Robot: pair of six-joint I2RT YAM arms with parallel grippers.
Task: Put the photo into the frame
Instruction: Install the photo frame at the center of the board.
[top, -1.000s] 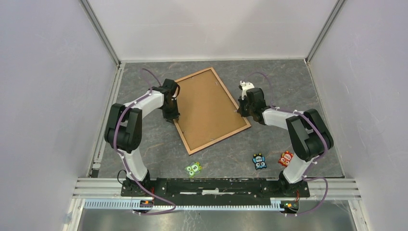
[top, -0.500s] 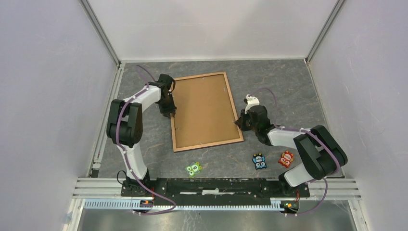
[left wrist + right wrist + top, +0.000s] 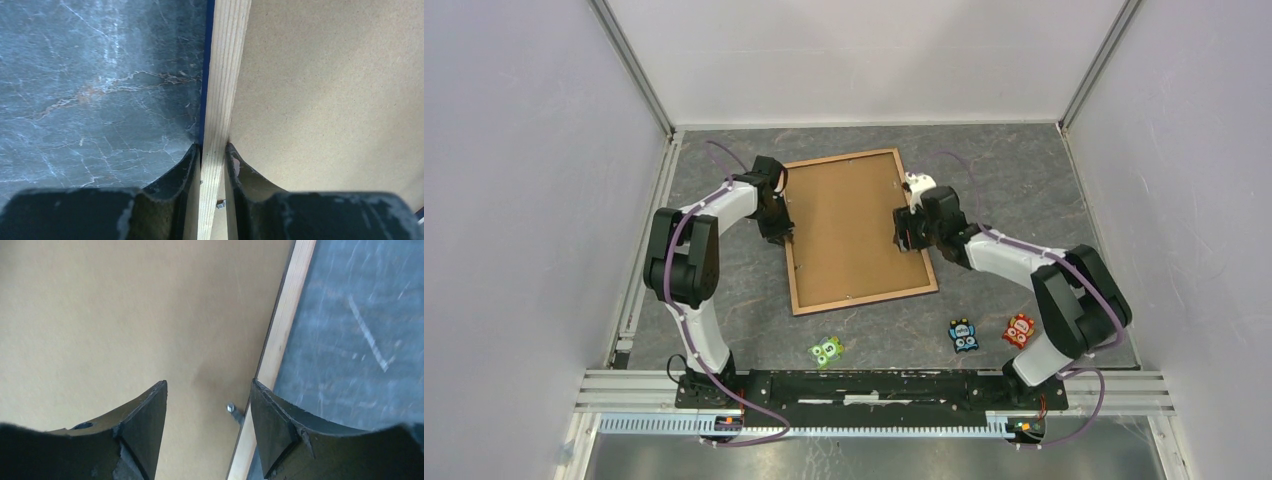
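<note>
Fingers [image 3: 182, 170] of the left gripper [image 3: 214, 150] press on either side of a thin light-wood rail, so we see this pincer closed tight on the frame [image 3: 225, 75]. One finger sits on the outer side, where a dark blue edge shows. The other sits on the inner side, against the brown backing board [image 3: 325, 90]. In the top view the left gripper [image 3: 779, 228] holds the frame's left rail about halfway along it.

Across the frame, the right gripper [image 3: 209, 390] is spread wide and holds nothing. One of its fingers [image 3: 145, 420] hangs over the backing board [image 3: 125, 305]. The other hangs over the right rail of the frame [image 3: 287, 320], with a small metal tab [image 3: 232, 409] showing in the gap between them. We cannot tell whether these fingertips touch the surface below. From above, the right gripper [image 3: 907, 225] sits at the inner side of the right rail, near its middle.

The frame [image 3: 864, 298] lies with its wooden back up near the middle of the grey marbled table [image 3: 1024, 180], slightly turned. The backing board [image 3: 849, 225] fills its opening. We cannot tell whether the photo lies beneath it.

Nearer the arm bases, well apart from the frame, lie three small toy figures: a green one [image 3: 826, 350], a blue one [image 3: 963, 335] and a red one [image 3: 1018, 329].
</note>
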